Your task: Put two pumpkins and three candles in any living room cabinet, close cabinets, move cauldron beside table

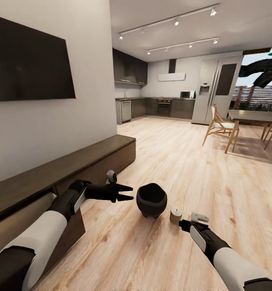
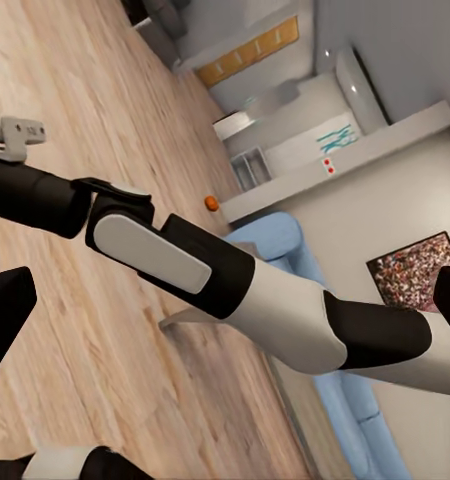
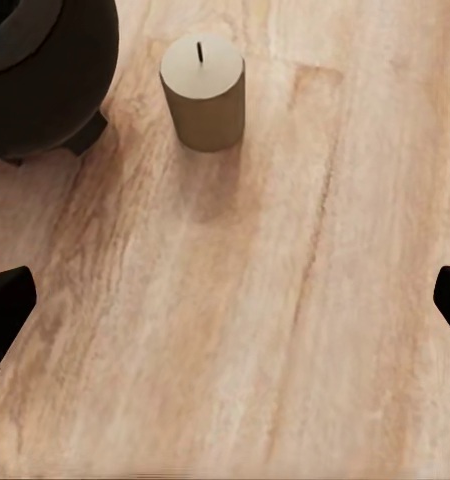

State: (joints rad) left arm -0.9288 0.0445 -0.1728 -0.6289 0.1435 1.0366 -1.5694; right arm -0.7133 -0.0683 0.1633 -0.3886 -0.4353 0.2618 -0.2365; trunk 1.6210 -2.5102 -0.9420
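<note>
Candle [image 3: 203, 92] stood upright on the wood floor [image 1: 184, 161] just beside the cauldron [image 1: 151, 199], right gripper [image 3: 225, 310] hovering over it with fingers spread wide and empty, left gripper [image 1: 128, 192] also open near the cabinet [image 1: 51, 173]; a skewed descent risked toppling it or bumping the cauldron.

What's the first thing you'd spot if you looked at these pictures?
A round black cauldron sits on the wooden floor between the robot's two arms, with a small beige candle standing right beside it. The open left gripper points at the cauldron, and a long dark cabinet runs along the wall.
</note>
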